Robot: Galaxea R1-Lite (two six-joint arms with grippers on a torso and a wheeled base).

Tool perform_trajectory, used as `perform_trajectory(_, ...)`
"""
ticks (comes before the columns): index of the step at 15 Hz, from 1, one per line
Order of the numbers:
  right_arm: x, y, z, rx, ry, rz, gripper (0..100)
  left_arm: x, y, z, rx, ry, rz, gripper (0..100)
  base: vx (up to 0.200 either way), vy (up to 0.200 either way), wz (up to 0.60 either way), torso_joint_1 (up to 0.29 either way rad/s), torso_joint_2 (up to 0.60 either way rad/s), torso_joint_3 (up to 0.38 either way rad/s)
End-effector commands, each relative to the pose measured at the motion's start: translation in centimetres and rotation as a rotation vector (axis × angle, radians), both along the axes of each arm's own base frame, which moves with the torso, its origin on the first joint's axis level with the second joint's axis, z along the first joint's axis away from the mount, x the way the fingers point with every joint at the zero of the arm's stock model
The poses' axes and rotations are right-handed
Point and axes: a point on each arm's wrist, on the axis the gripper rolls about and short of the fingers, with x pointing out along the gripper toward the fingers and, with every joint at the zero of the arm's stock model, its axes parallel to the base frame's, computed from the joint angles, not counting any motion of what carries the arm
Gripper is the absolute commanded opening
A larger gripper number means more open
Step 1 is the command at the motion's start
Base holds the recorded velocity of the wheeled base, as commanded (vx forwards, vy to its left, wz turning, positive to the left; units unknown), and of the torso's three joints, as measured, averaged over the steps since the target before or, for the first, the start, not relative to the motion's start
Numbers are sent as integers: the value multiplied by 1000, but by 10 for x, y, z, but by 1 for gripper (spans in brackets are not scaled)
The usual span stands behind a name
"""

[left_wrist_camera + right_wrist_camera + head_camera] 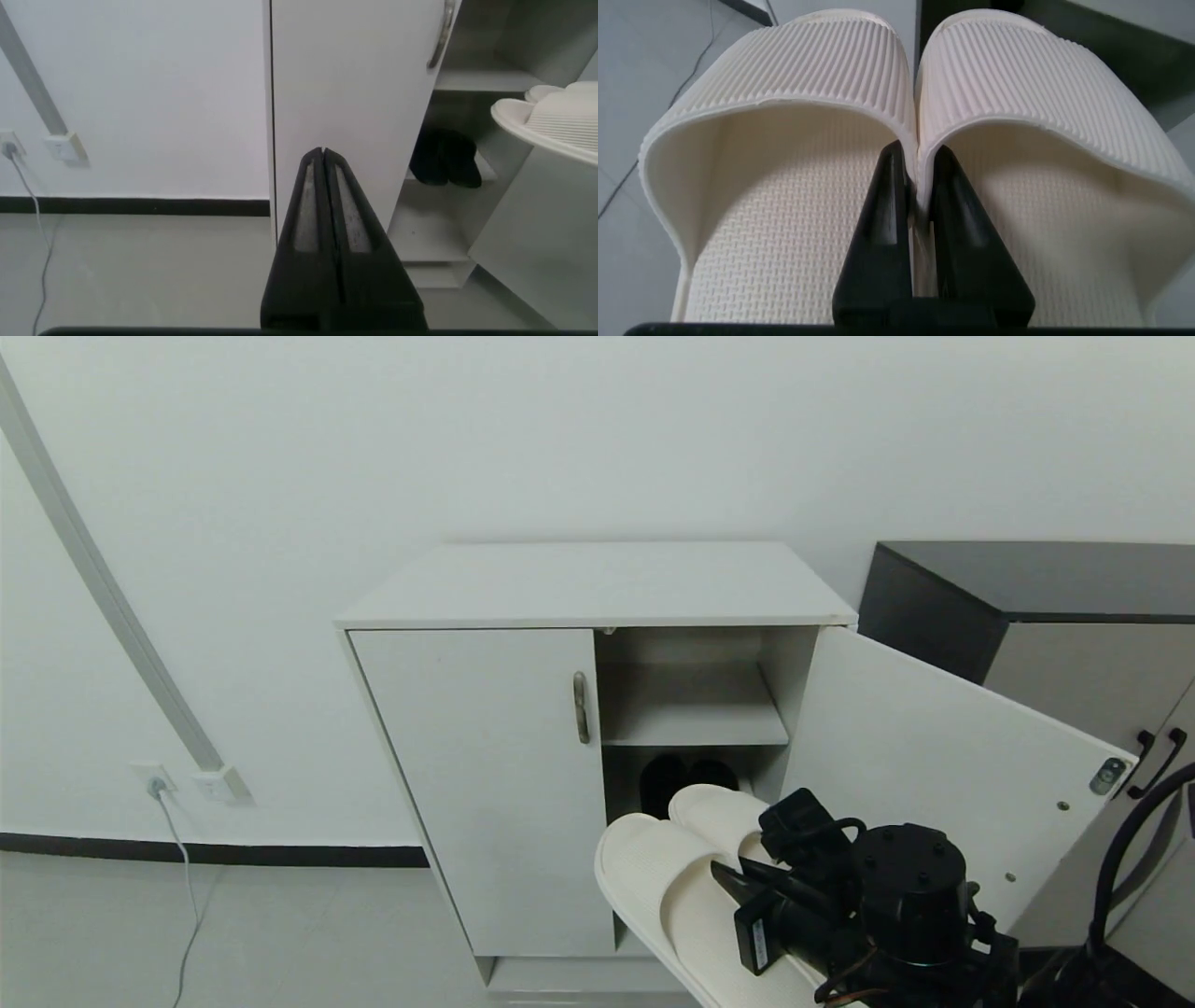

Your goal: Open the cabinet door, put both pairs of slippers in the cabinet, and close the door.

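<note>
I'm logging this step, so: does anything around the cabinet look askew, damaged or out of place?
Nothing stands out. The cabinet's right door is open, the black slippers sit side by side under the shelf, and the right gripper pinches the white slippers evenly by their inner edges before the opening.

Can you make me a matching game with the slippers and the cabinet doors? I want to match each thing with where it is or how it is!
Things:
1. white slippers
2. black slippers
3. left door
4. right door

Place or state:
A. swung open
B. inside the cabinet, below the shelf
C. shut
D. pinched in the right gripper, in front of the cabinet

Right pairs: 1-D, 2-B, 3-C, 4-A.
</note>
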Motion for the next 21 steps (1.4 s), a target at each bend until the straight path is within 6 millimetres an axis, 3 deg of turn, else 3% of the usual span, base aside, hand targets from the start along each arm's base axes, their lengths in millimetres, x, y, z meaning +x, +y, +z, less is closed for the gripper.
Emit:
perform_trajectory(1,-1,0,0,-1,0,1,0,0,0,0,0,1,0,0,0,0,0,-149,476,320)
perform_trajectory(14,-1,-1,-1,-4,4,1,0,0,0,0,0,1,0,0,0,0,0,-85,441,351)
perform_trajectory(21,-1,-1,-2,-5,5,1,0,0,0,0,0,1,1,0,0,0,0,0,0,0)
